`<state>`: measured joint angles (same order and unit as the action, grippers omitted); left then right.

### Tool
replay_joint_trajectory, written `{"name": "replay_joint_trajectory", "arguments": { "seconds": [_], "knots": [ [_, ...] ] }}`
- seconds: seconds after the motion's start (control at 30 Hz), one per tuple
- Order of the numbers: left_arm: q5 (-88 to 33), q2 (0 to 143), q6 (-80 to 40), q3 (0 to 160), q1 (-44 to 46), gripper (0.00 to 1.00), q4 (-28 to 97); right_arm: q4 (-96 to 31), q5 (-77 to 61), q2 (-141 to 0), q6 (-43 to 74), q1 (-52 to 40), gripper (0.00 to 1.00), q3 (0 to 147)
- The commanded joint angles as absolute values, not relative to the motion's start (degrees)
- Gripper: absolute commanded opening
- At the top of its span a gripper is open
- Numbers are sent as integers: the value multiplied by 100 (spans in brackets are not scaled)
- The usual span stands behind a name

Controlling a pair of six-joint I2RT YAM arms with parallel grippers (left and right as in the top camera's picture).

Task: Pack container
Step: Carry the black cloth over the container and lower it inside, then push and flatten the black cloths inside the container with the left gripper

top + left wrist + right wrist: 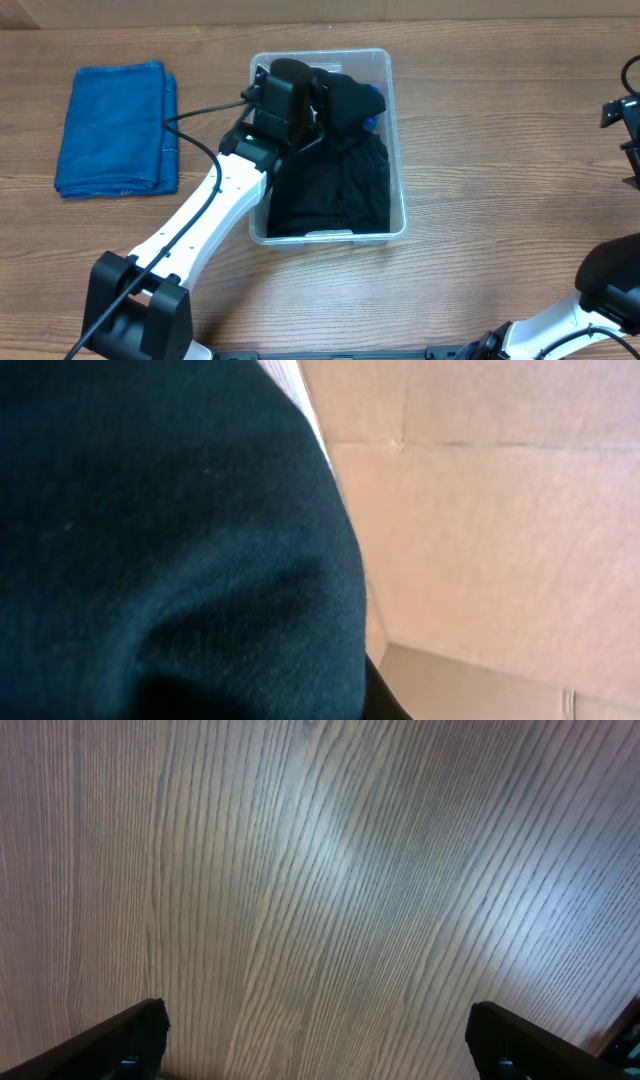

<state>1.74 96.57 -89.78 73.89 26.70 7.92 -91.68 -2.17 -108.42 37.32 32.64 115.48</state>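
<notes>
The pale wood-grain table carried the clear rectangular plastic container near its middle. A soft black cloth filled most of the container. A folded blue towel lay well apart to the container's left.

The left gripper reached into the container's far end, buried in black cloth. Its wrist view was smothered by the cloth, but its jaws stood nearly closed. The right gripper hung far to the container's right over bare wood, fingers spread wide and empty.

The container probably handled light, stiff and slick-walled. Its thick rim looked the surest hold.
</notes>
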Motion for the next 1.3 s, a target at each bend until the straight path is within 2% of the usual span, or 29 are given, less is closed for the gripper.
{"name": "replay_joint_trajectory", "arguments": {
  "seconds": [0.0,0.07,0.13,0.17,0.2,0.3,0.33,0.5,0.63,0.73,0.83,1.0,1.03,1.13,1.27],
  "knots": [
    [974,9773,-9872,7548,2718,16,742,-9157,-226,-10737,3756,3271,100,11550],
    [1100,9920,-10079,7548,2718,23,718,-9157,-224,-10737,3756,3271,100,11550],
    [1109,10090,-10079,7548,2703,42,650,-9157,-226,-10737,3756,3271,100,11550],
    [1098,10175,-10075,7550,2703,62,554,-9157,-226,-10737,3756,3271,100,11550],
    [1079,10232,-10077,7548,2703,75,473,-9157,-226,-10737,3756,3271,100,11552],
    [823,10361,-10044,7548,2703,99,60,-9157,-226,-10737,3756,3271,100,11550],
    [705,10379,-9852,7548,2703,100,-211,-9157,-224,-10737,3756,3271,100,11550],
    [-132,10361,-7994,7596,2681,100,-2169,-9157,-226,-10737,3756,3271,100,11550],
    [-1240,10348,-7297,7819,2626,100,-2252,-9157,-224,-10737,3756,3271,100,11552],
    [-1363,10348,-6670,7931,2622,100,-2220,-9157,-226,-10737,3756,3271,100,11552],
    [-1450,10348,-5103,8149,2552,100,-1234,-9157,-226,-10737,3756,3271,100,11552],
    [-1490,10348,-3212,8460,2119,100,1009,-9157,-226,-10737,3756,3271,100,11550],
    [-1496,10348,-2934,8508,2010,95,1398,-9157,-226,-10737,3756,3271,100,11550],
    [-1441,10350,-2300,8512,1909,52,1997,-9157,-226,-10737,3756,3271,100,11550],
    [-1271,10353,-1966,8512,1920,25,2119,-9157,-226,-10737,3756,3271,100,11552]
  ]
}}
